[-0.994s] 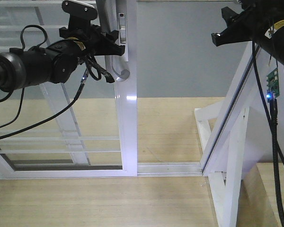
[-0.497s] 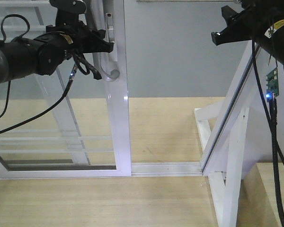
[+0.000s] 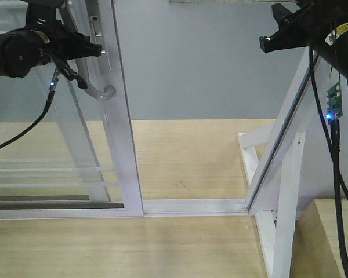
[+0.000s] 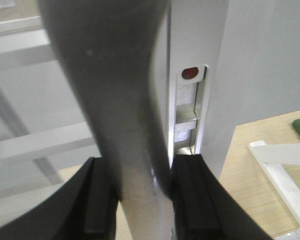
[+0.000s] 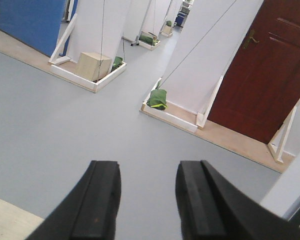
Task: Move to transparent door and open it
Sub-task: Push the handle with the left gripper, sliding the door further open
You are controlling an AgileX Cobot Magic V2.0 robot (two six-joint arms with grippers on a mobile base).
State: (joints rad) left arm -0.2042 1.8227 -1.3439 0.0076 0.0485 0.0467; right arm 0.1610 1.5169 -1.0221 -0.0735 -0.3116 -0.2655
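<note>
Half-open door, I judge: left gripper clamps the handle, right gripper gapes empty. Next, haul leftward along the track.

Test hall: braced mock walls

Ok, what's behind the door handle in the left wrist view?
The white stile with a recessed slot and a red dot. The handle, clamped in the left tool, hides the stile's left part.
</note>
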